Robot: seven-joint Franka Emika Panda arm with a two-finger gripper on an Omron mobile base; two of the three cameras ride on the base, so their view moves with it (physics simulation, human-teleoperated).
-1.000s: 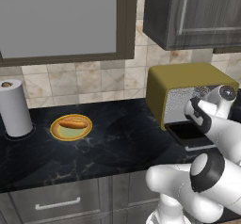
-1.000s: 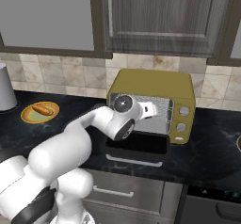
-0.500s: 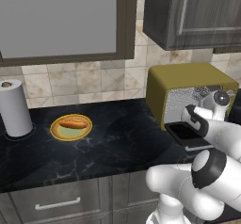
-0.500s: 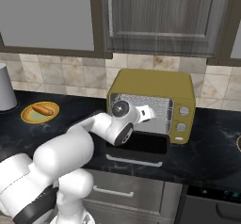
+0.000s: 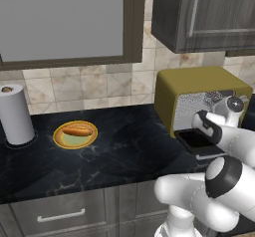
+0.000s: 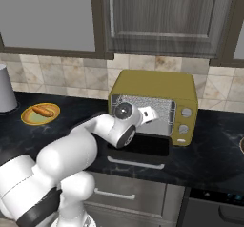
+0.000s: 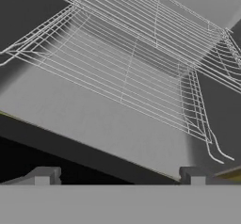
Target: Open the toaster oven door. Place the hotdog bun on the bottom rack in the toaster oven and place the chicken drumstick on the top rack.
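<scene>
On the dark counter (image 5: 124,146), the toaster oven door (image 6: 139,147) lies open; my gripper (image 7: 119,175) is spread wide before the wire racks (image 7: 127,72), holding nothing.

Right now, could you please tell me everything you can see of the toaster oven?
The toaster oven is a boxy mustard-yellow unit with rounded corners, standing on the dark counter against the tiled wall. Its door, a black-framed dark panel with a white bar handle, hangs fully open and lies flat toward the front. Inside, grey walls and wire racks show, with nothing on them. Pale knobs run down its right front. The open gripper hovers at the mouth.
</scene>
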